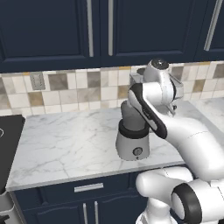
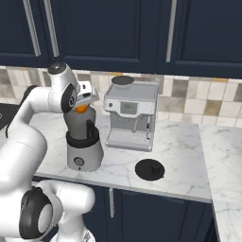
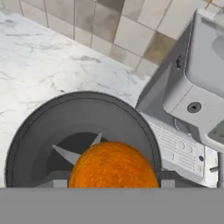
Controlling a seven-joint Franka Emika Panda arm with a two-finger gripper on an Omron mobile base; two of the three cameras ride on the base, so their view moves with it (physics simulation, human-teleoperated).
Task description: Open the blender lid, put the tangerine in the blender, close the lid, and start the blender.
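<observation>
Above blender [image 2: 83, 146] mouth, fingers [image 3: 168, 178] gripping tangerine [image 3: 113, 165], no legible writing

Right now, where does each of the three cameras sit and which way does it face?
Left base view: behind-left of the arm, looking forward and down at the blender; the white arm crosses from lower right.
Right base view: behind-right, showing the coffee machine and blender lid; arm at left.
Hand view: straight down into the open jar, tangerine between the gripper tips.
Shared: blender, marble counter.

White marble counter [image 1: 65, 144], beige-and-grey tiled backsplash [image 1: 65, 92], navy cabinets [image 1: 43, 30] above and below
</observation>
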